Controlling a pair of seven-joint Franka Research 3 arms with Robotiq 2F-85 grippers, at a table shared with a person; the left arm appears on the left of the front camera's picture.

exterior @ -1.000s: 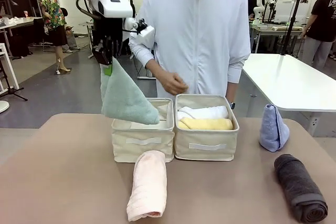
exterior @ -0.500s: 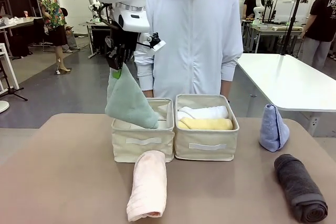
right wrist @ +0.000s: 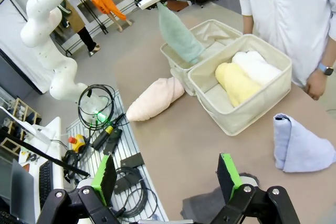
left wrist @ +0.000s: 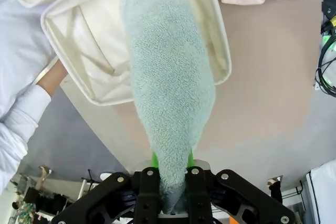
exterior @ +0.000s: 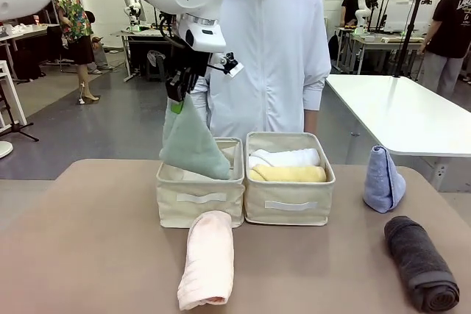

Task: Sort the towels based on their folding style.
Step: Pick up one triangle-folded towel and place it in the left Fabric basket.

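My left gripper (exterior: 176, 99) is shut on the tip of the sage-green cone towel (exterior: 191, 145), which hangs over the left beige bin (exterior: 200, 200). From the left wrist camera the green towel (left wrist: 168, 93) drops from my gripper (left wrist: 171, 182) into that bin's mouth (left wrist: 79, 30). The right bin (exterior: 288, 204) holds a white rolled towel (exterior: 287, 157) and a yellow rolled towel (exterior: 288, 174). In front of the bins lies a pink roll (exterior: 208, 259). A light-blue cone (exterior: 383, 179) and a dark grey roll (exterior: 421, 262) sit at the right. My right gripper (right wrist: 167, 174) is open above the dark grey roll (right wrist: 210, 200).
A person in a pale top (exterior: 268, 56) stands behind the bins, hands lowered at the far edge. A second white table (exterior: 405, 115) stands at the back right. Bare tabletop (exterior: 88, 240) lies at the left.
My left arm has carried the green towel rightward, from beside the left bin to above it. The person's hand has drawn back from over the bins.
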